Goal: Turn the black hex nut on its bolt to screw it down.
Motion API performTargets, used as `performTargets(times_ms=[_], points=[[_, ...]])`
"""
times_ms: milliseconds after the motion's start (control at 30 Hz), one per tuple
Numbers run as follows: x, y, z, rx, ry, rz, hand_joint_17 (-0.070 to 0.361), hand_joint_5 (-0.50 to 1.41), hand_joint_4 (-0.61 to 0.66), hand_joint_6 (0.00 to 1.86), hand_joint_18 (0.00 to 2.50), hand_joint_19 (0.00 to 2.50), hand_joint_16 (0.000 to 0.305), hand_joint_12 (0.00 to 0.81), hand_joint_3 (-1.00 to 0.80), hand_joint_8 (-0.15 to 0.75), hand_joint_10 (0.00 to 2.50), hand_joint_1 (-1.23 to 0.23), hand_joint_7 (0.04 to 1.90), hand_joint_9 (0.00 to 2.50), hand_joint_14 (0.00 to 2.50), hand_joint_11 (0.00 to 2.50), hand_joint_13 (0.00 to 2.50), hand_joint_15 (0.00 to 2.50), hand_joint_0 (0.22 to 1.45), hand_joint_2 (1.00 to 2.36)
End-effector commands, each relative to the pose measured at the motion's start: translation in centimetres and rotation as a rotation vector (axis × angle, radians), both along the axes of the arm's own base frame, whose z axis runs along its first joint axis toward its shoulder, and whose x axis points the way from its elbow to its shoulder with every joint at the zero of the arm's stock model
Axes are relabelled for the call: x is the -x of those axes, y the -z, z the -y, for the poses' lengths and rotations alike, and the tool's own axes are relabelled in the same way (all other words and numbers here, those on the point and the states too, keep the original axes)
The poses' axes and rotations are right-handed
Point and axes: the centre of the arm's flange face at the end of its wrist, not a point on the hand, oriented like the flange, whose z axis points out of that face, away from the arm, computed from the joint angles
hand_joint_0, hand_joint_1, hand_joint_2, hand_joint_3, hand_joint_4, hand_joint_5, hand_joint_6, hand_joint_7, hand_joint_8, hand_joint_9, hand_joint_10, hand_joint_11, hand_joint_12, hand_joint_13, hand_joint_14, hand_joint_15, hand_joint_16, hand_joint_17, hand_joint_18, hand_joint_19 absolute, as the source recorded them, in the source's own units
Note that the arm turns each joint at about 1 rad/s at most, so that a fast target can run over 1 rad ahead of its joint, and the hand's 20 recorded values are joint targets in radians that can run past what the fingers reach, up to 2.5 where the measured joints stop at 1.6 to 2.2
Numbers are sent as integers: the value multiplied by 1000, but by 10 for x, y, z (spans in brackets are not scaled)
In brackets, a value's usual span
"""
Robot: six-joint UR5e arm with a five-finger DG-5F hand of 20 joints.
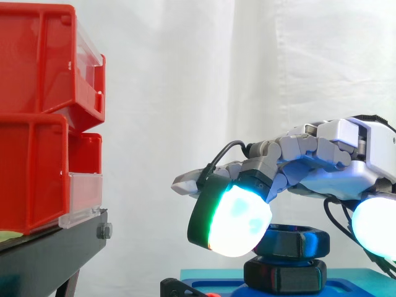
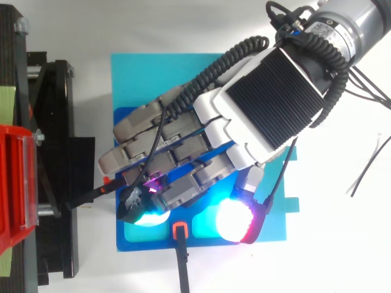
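A grey and white robot hand point(image 1: 328, 151) reaches in from the right of the side view and hangs low over a black hex nut point(image 1: 294, 241). The nut sits at lower centre of that view, directly under the hand. The hand is not gripping the nut, just close to it.

Under the nut is a second black hex-shaped piece point(image 1: 284, 275), so two stacked. It stands on a dark blue plate point(image 1: 346, 288). From above, the hand point(image 2: 263, 104) covers the middle of the plate point(image 2: 122, 241), which lies on one lighter turquoise square board point(image 2: 131, 79). Two black bars with orange-red tips meet the plate, one from the left point(image 2: 91, 195) and one from the bottom edge point(image 2: 179, 232).

At the left of the side view are two red plastic bins, the upper point(image 1: 34, 59) on the lower point(image 1: 31, 173), on a black stand point(image 1: 43, 260) before a white curtain point(image 1: 247, 74).
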Motion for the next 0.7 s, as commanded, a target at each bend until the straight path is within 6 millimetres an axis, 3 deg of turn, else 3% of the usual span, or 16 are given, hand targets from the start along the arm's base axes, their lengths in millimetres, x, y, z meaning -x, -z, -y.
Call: performTargets(times_ms=[0, 667], points=[[1, 1, 2, 1, 1, -1, 126, -110, 228, 502, 303, 466, 56, 331, -500, 313, 5, -385, 861, 604, 1, 178, 360, 56, 521, 1000], [5, 1, 23, 3, 25, 2, 124, -110, 236, 502, 318, 466, 55, 332, -500, 312, 5, -383, 860, 611, 1, 174, 368, 59, 525, 1000]])
